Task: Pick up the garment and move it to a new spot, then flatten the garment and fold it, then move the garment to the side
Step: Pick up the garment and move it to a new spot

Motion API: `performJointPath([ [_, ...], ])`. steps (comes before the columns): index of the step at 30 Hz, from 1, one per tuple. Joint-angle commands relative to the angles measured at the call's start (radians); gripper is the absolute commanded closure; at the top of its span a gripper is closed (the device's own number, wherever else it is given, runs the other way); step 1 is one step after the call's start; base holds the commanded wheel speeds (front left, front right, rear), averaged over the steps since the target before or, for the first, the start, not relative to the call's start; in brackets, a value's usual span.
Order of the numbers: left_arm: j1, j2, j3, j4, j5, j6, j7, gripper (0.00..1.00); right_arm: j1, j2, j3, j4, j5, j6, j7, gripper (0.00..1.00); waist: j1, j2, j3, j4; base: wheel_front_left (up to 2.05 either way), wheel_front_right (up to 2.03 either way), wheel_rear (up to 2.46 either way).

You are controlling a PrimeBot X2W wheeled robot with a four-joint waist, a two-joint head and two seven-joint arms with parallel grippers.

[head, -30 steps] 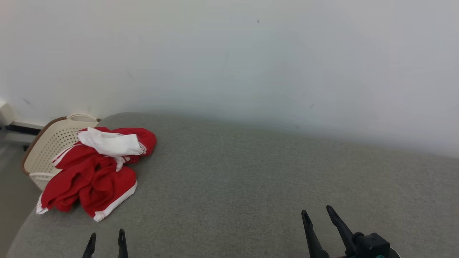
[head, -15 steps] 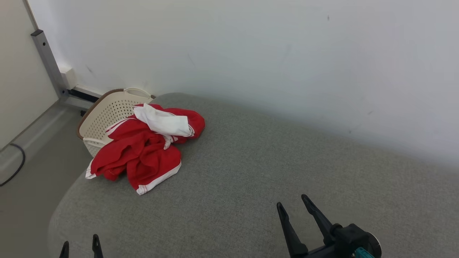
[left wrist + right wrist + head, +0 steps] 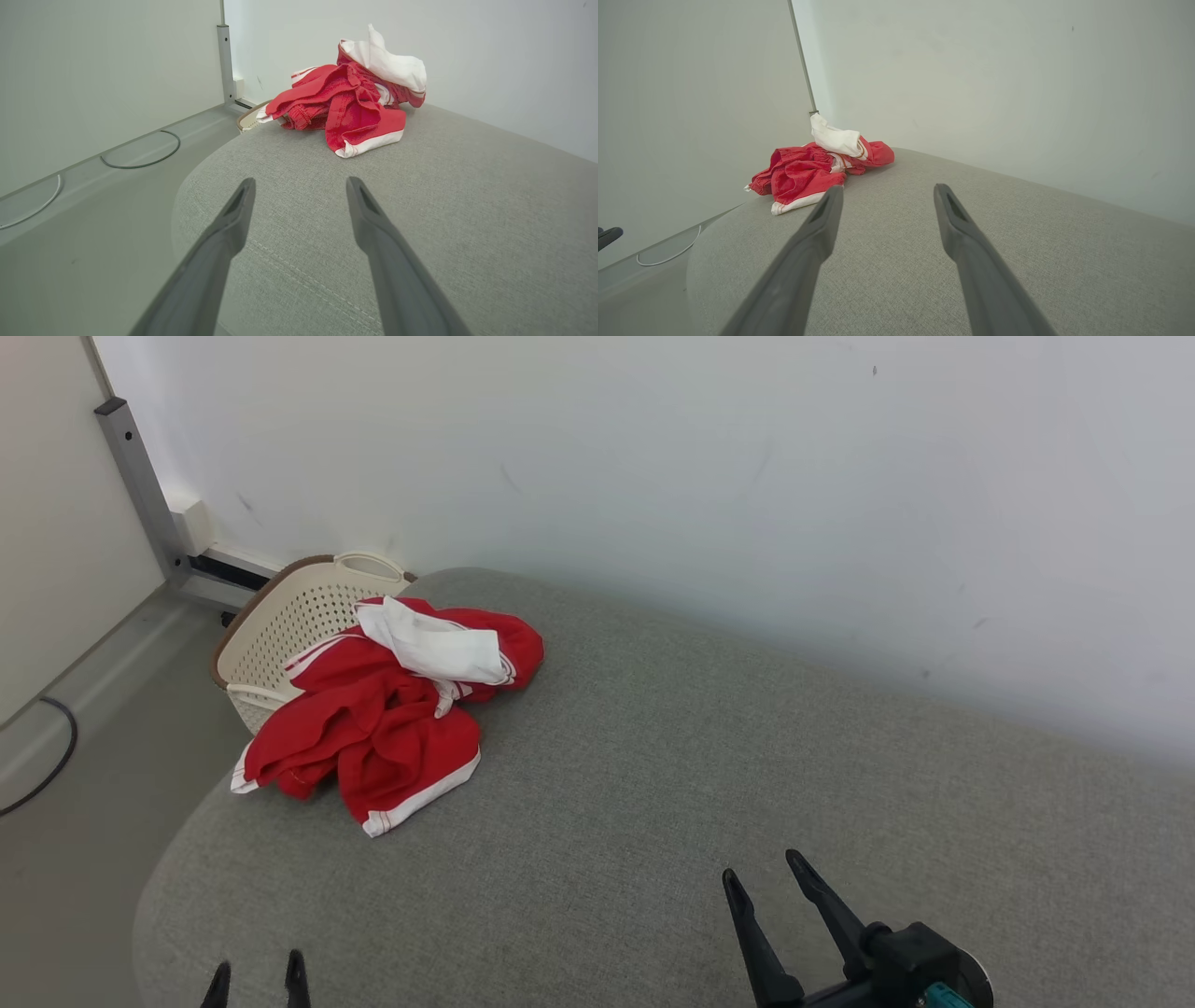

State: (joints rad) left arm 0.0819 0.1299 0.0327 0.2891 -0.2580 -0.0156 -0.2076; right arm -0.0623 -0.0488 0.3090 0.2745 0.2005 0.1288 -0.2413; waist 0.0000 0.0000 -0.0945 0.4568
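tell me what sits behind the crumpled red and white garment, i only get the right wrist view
Observer: A cream perforated plastic basket stands just off the far left end of the grey fabric cushion; the edge of the red and white garment seems to overhang its rim.
Operator: and my other arm, ready to grab
Observer: The left gripper is open and empty, low over the cushion's near left end, well short of the garment.

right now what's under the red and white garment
Most of the red and white garment rests on the grey upholstered surface; its left edge overhangs a cream perforated basket. Its folds hide the basket's near rim and anything beneath.
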Motion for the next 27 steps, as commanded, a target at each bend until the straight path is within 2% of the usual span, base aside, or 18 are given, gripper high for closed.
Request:
performJointPath([
  [1, -0.060, 0.010, -0.012, 0.013, -0.011, -0.012, 0.023, 0.00, 0.011, 0.000, -0.009, 0.000, -0.008, 0.004, -0.005, 0.00, 0.0000, 0.0000, -0.001, -0.003, 0.00, 0.00, 0.00],
  [8, -0.326, 0.031, -0.089, 0.167, 0.020, -0.043, 0.210, 0.00, 0.069, 0.000, -0.054, -0.037, -0.028, 0.004, 0.004, 0.00, 0.0000, 0.0000, -0.007, -0.018, 0.00, 0.00, 0.00],
  [15, -0.575, 0.057, -0.094, 0.343, -0.008, -0.059, 0.328, 0.00, 0.064, -0.001, -0.052, -0.142, -0.092, 0.004, 0.077, 0.00, 0.0000, 0.0000, 0.110, -0.150, 0.00, 0.00, 0.00],
  [20, -0.702, 0.071, -0.088, 0.410, -0.011, -0.051, 0.361, 0.00, 0.050, -0.002, -0.064, -0.212, -0.137, 0.004, 0.119, 0.00, 0.0000, 0.0000, 0.201, -0.225, 0.00, 0.00, 0.00],
  [27, -0.875, 0.112, -0.111, 0.496, 0.002, -0.070, 0.389, 0.00, 0.045, -0.029, -0.084, -0.338, -0.169, 0.004, 0.171, 0.00, 0.0000, 0.0000, 0.344, -0.316, 0.00, 0.00, 0.00],
])
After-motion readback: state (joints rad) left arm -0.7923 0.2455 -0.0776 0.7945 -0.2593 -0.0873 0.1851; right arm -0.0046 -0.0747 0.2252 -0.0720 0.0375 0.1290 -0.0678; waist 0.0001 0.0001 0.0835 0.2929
